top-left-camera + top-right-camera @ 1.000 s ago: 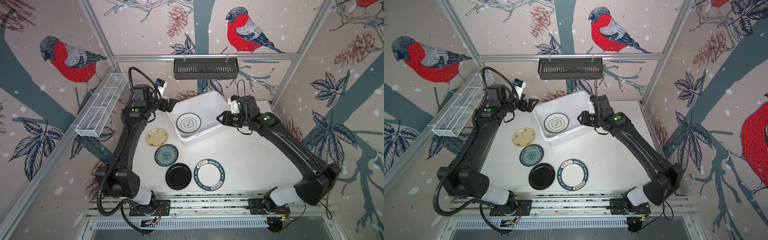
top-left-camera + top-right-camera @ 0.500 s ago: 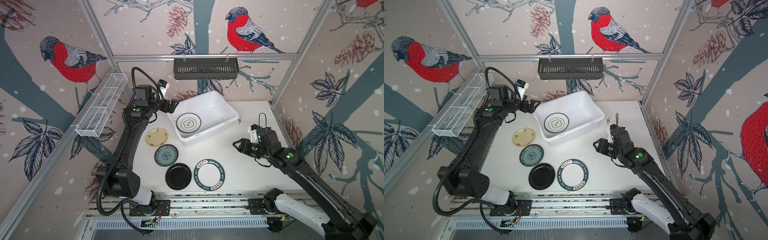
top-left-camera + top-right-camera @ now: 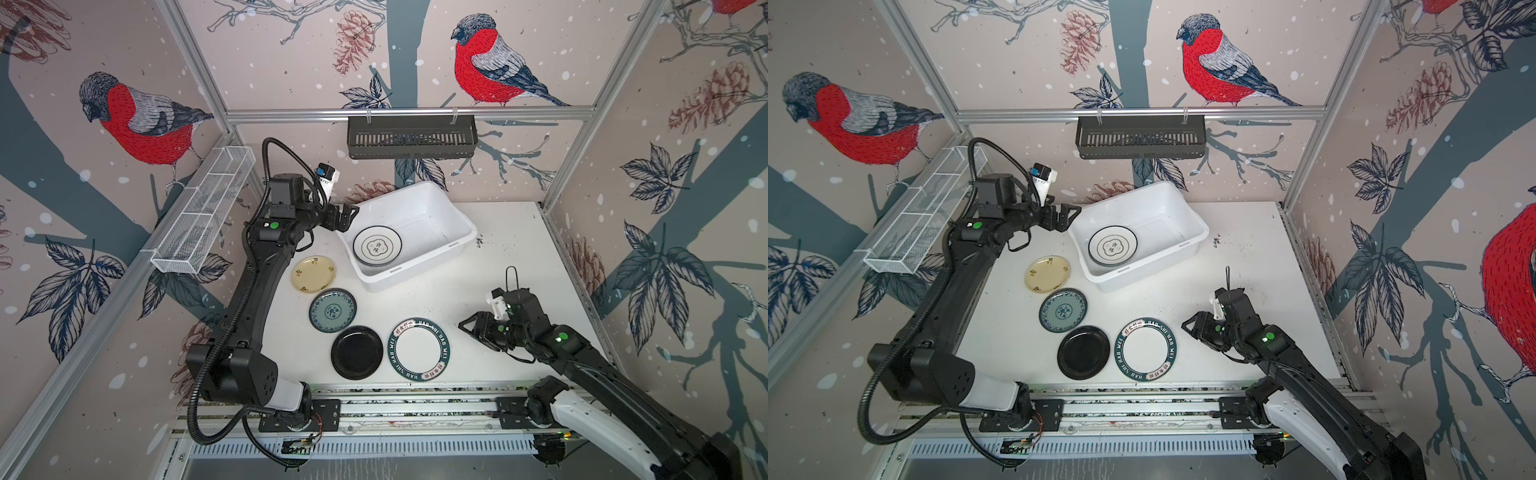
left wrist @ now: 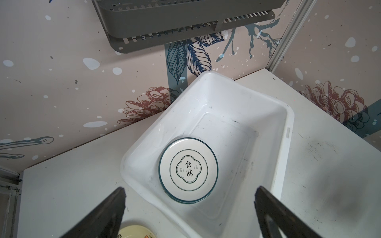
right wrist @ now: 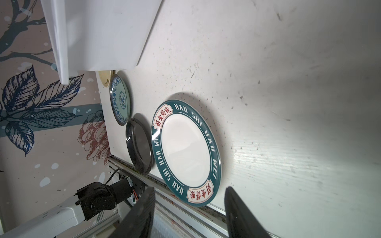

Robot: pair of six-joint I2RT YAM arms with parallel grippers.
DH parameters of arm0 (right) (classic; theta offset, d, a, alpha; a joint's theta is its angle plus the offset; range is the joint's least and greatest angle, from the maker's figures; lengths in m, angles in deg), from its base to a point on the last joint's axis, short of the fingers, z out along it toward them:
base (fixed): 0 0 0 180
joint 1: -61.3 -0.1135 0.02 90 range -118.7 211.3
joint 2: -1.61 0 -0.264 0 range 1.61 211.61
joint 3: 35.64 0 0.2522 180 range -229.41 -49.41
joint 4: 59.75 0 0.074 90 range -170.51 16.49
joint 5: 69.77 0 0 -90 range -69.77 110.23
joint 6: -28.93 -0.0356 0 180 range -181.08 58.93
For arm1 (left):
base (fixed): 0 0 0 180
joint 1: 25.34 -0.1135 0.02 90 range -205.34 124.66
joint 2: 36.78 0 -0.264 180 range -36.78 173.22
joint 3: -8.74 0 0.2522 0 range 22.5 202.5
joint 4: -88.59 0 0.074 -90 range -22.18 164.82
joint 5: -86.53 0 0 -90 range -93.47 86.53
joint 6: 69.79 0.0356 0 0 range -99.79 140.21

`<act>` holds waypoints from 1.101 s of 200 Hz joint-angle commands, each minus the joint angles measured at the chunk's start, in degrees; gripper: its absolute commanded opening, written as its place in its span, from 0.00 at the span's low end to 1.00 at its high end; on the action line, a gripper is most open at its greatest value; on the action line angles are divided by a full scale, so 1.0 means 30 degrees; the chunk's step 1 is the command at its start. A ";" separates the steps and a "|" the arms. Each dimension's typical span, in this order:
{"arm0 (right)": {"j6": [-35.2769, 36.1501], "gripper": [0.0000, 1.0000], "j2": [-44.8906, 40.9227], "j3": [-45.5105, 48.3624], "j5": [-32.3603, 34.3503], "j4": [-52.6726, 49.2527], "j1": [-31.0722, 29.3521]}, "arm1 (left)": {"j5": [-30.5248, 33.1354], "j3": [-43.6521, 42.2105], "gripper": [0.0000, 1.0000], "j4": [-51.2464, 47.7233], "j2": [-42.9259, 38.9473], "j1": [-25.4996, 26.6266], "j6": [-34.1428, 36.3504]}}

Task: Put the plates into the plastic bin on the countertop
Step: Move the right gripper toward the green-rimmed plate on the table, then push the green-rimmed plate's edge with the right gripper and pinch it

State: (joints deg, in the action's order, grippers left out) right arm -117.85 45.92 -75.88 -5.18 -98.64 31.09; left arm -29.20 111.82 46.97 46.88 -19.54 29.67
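The countertop carries the plastic bin, set askew. Well out from the bin's near long wall lies the lettered-rim plate, with the black plate touching it. Closer to the bin sit the teal plate and the yellow plate, which is just beside the bin's left corner. Inside the bin, at its left end, the emblem plate tops a small stack. The left gripper hovers at that left corner, spread wide and empty. The right gripper, well clear of the bin beside the lettered-rim plate, is parted and empty.
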 commanded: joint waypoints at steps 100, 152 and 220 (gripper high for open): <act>0.1508 0.53 0.4869 0.2147 -0.3080 0.4887 -0.0023 | -0.0857 -0.0877 0.97 -0.0294 -0.0841 0.0234 -0.0631; 0.2006 0.50 0.7292 0.1993 -0.3591 0.6567 -0.0484 | -0.0796 -0.0841 0.97 -0.0452 -0.0903 0.0234 -0.0661; 0.2167 0.43 0.9061 0.2264 -0.4077 0.8499 -0.0738 | -0.0825 -0.0901 0.97 -0.0441 -0.0962 0.0234 -0.0804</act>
State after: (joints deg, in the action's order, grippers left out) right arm -112.14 72.22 -69.28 -16.74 -76.37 29.12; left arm -30.60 109.11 45.85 44.34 -18.82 27.55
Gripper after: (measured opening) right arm 0.441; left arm 0.968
